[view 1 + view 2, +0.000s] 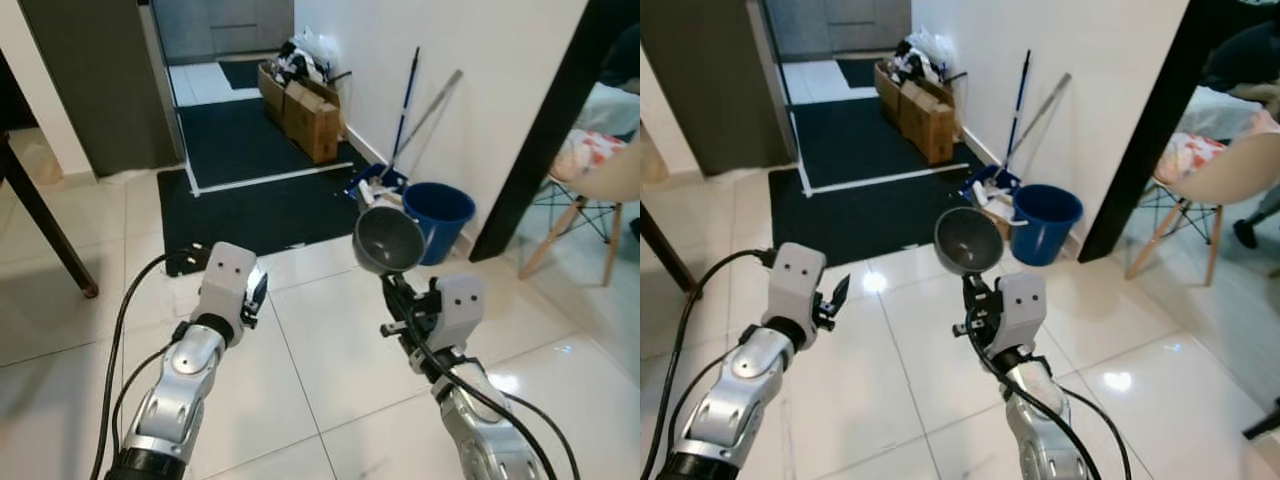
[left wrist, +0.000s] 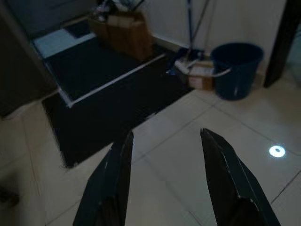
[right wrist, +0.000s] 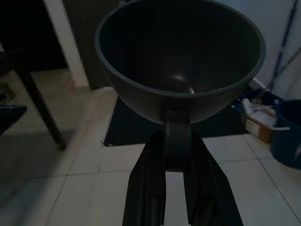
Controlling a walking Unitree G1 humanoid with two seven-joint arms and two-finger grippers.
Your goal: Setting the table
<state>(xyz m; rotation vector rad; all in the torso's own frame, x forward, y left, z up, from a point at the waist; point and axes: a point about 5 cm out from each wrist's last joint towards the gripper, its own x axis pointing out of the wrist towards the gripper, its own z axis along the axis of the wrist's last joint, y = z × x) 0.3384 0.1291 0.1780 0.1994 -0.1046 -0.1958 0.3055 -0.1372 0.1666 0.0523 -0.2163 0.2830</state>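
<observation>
A glossy white tiled floor reflects ceiling light beside a dark mat. Against the white wall stand a blue bucket and a leaning mop, with cardboard boxes farther along. A black door frame opens onto a pale chair on wooden legs. A dark furniture leg slants at left.
</observation>
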